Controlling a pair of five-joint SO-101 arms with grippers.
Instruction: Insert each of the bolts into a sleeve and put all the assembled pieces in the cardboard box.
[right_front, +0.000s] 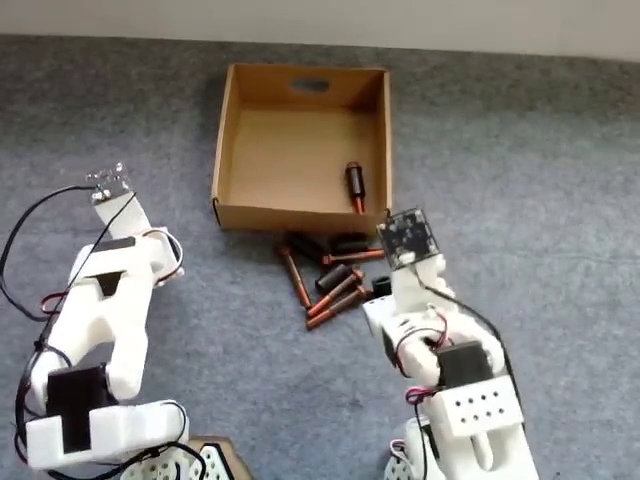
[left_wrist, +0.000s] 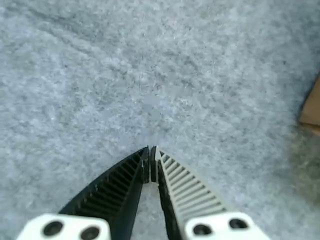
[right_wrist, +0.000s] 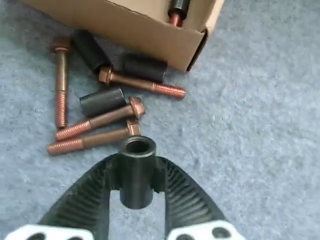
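Left end effector (left_wrist: 151, 162): fingertips pressed together, arm extended forward. Right end effector (right_wrist: 136, 166): fingers clamped on either side of one black sleeve (right_wrist: 136, 182), arm extended forward, wrist angled downward.

**Layout: box far, parts pile right in front of it**

On the table (right_front: 520, 150), the cardboard box (right_front: 225, 140) sits mid-width, toward the far edge. One assembled piece (right_front: 355, 186) lies in it along the right wall, by the front-right corner. Loose bolts (right_front: 335, 308) and sleeves (right_front: 333, 277) are bunched just in front of the box's near wall, toward its right corner. The rearmost sleeves look to touch that wall, can't confirm. The right gripper (right_wrist: 135, 166) is at the pile's right side, with one sleeve (right_wrist: 136, 187) between its fingers. The left gripper (left_wrist: 151, 160) is well left of the pile, near the table's left edge.
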